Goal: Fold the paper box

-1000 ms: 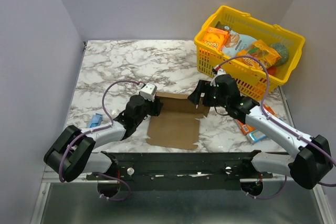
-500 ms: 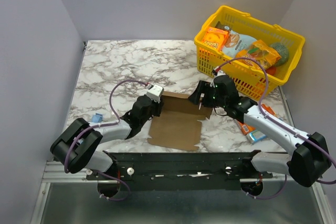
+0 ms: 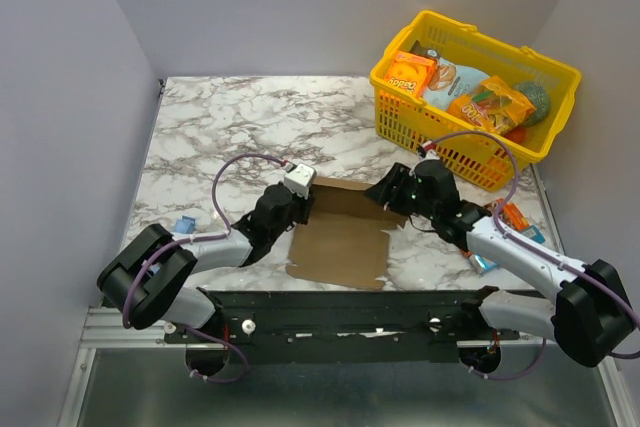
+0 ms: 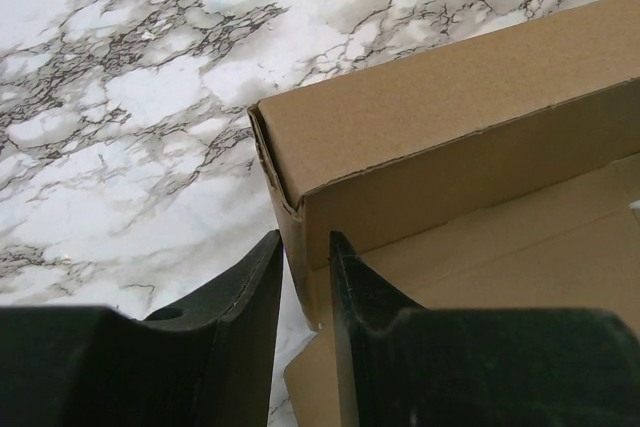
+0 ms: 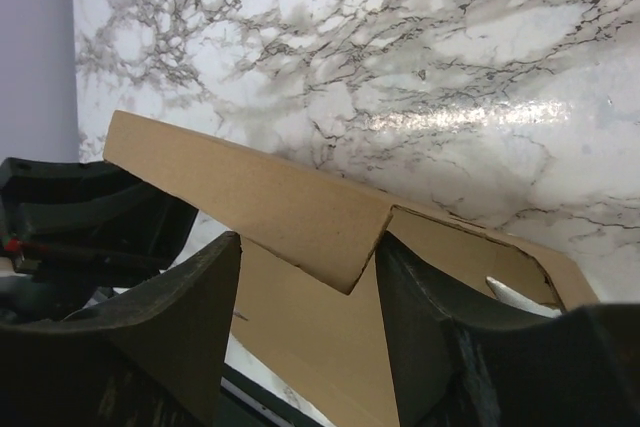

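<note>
The right claw [image 5: 310, 247] stands with its two dark fingers [image 5: 180, 327] apart, and the notched right end of a raised flap of the paper box [image 5: 260, 197] sits between them. The flap tilts up off the flat brown panel below and runs left to a dark part of the left arm [image 5: 80, 217]. Beyond lies the marbled tabletop [image 5: 400, 37], with a bright glare streak, and a purple wall [image 5: 35, 37].

A yellow basket [image 3: 402, 127] is placed at the table's [image 3: 250, 127] far-right corner, a blue item [image 3: 184, 224] near its left edge.
</note>
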